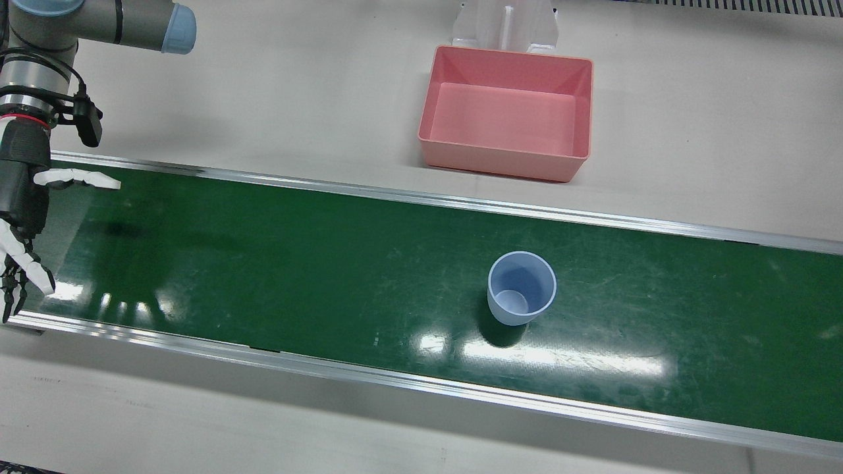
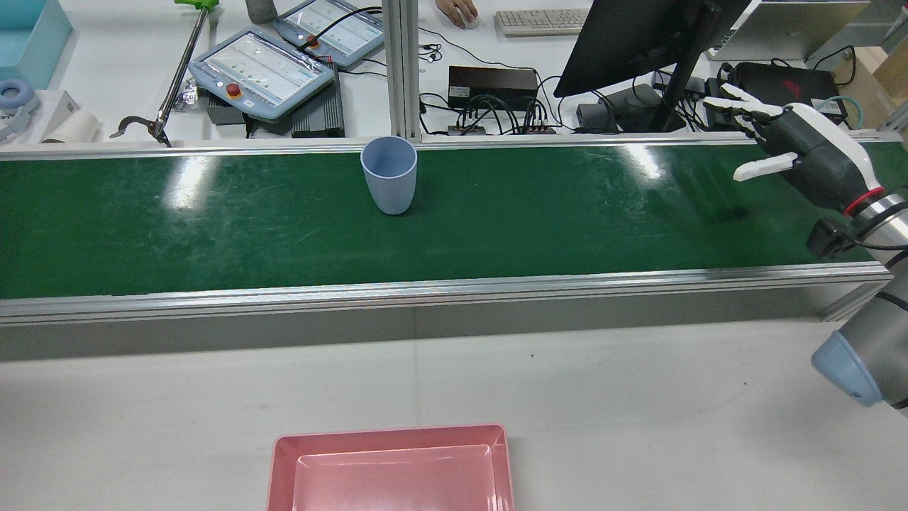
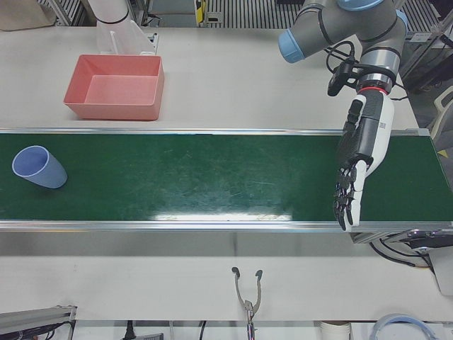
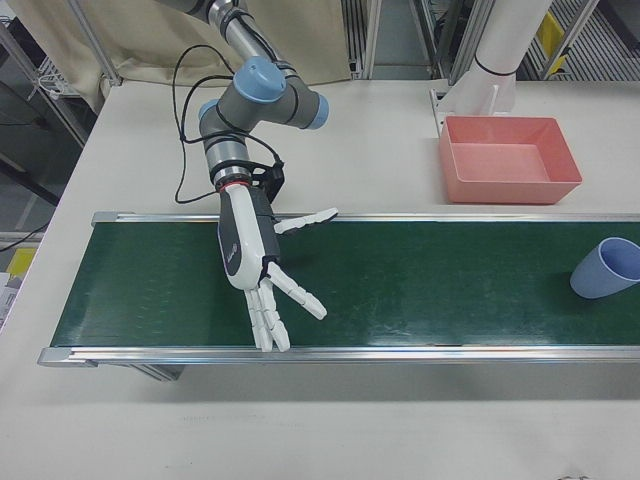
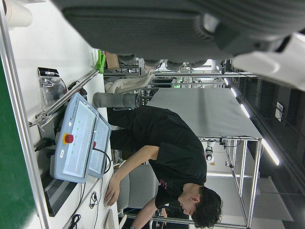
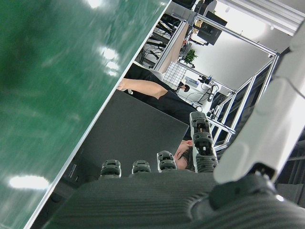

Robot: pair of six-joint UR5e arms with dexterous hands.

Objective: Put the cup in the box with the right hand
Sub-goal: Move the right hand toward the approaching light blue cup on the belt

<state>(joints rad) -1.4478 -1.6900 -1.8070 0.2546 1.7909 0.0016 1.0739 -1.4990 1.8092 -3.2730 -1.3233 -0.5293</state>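
The blue cup (image 1: pixel 521 288) stands upright on the green conveyor belt (image 1: pixel 296 276), right of centre in the front view, its mouth open and nothing inside. The belt runs across the white worktop (image 1: pixel 296 99) from the left edge to the right edge of that view. The pink box (image 1: pixel 507 122) sits on the worktop in the upper middle, apart from the belt and empty. The right robot hand (image 1: pixel 26 217) hangs over the belt's end at the far left edge, fingers spread and holding nothing, well apart from the cup. The left robot hand (image 3: pixel 357 163) hovers over the belt at the right of the left-front view, fingers extended and empty.
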